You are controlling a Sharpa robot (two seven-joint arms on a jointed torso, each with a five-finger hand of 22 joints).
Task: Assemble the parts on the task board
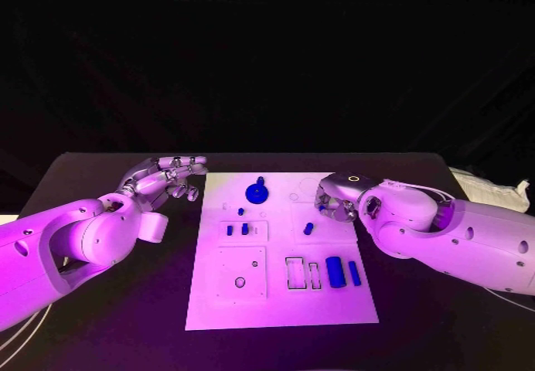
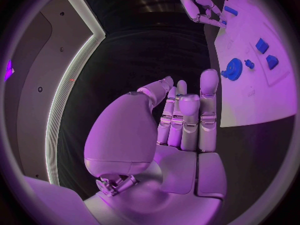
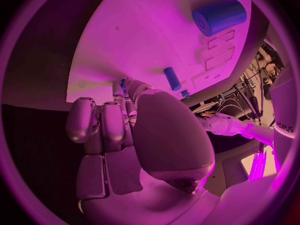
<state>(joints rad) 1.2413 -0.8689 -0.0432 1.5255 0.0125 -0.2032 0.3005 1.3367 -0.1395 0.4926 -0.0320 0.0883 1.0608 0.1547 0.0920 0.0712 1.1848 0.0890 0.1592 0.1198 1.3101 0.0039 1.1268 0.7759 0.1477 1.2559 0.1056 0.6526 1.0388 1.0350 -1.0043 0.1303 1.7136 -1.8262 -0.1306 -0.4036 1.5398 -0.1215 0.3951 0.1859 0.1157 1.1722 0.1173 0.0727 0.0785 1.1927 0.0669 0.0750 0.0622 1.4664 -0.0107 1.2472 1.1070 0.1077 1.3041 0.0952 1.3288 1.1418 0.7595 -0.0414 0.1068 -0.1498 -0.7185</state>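
White task board (image 1: 279,301) lies flat mid-bench, long side running near to far on the black bench (image 1: 111,332).

Nearest on the board: a square inset plate with an oval hole (image 1: 240,282) at about 7 o'clock of board centre. At 4 o'clock, a row of slots (image 1: 297,272) with a thick blue cylinder (image 1: 335,271) and a thinner blue bar (image 1: 353,272) lying beside them, parallel, near the right edge.

Mid-board: two short blue pegs (image 1: 237,229) side by side, a tiny one just beyond. At 2 o'clock of centre, a small blue pin (image 1: 309,228), tilted.

Far end: blue gear with knob (image 1: 257,192) at 12 o'clock.

Right hand (image 1: 338,199) sits over the board's right edge, 2 o'clock, palm down, fingers curled in toward the board. Right wrist view has the fingertips close to a blue pin (image 3: 172,78); cannot tell if anything is pinched.

Left hand (image 1: 169,179) off the board at 10 o'clock, just beside its far left corner, over the bench. Fingers (image 2: 208,92) mostly straight and close together, thumb apart, holding nothing.
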